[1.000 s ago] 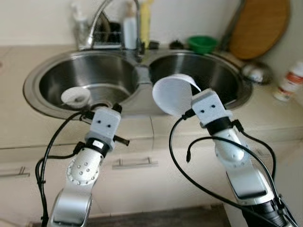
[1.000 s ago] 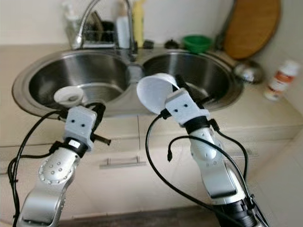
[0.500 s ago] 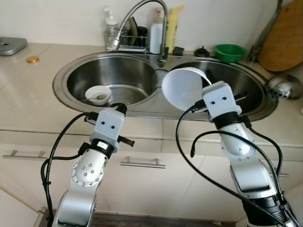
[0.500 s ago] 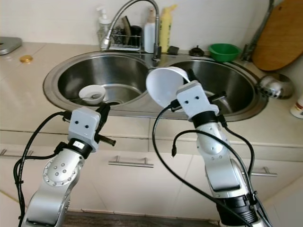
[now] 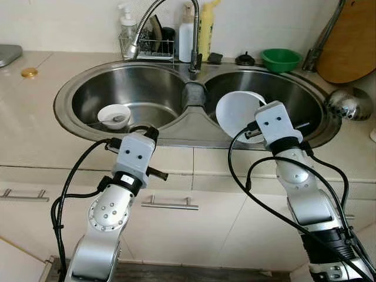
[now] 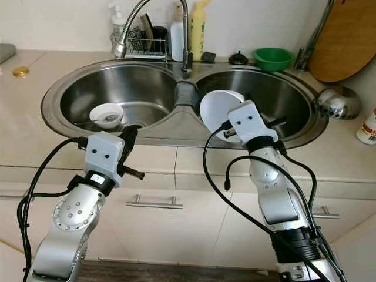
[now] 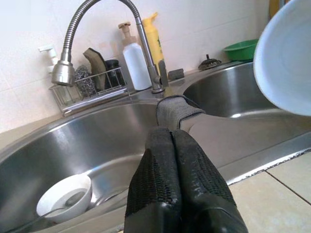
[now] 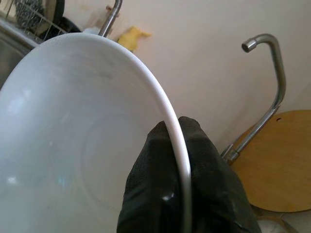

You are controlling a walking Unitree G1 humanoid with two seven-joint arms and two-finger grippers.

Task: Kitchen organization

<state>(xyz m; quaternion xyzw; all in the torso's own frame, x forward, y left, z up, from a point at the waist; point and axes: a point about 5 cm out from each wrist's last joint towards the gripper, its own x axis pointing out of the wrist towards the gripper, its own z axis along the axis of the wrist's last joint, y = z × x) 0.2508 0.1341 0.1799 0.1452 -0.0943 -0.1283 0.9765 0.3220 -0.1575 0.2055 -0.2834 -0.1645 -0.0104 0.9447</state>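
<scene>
Right gripper (image 8: 177,160): jaws clenched on the rim of a white bowl (image 5: 235,114), held tilted above the right basin of the sink (image 5: 76,88).
Left gripper (image 7: 177,160): jaws pressed together, empty, at the bench (image 5: 29,135) edge.
Outstanding: small bowl (image 5: 114,116) with spoon in the left basin; held bowl not yet placed.

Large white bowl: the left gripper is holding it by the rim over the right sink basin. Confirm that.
Wrong arm: the right gripper pinches the large white bowl by its rim over the right sink basin, as the right wrist view shows. The left gripper is shut on nothing.
</scene>
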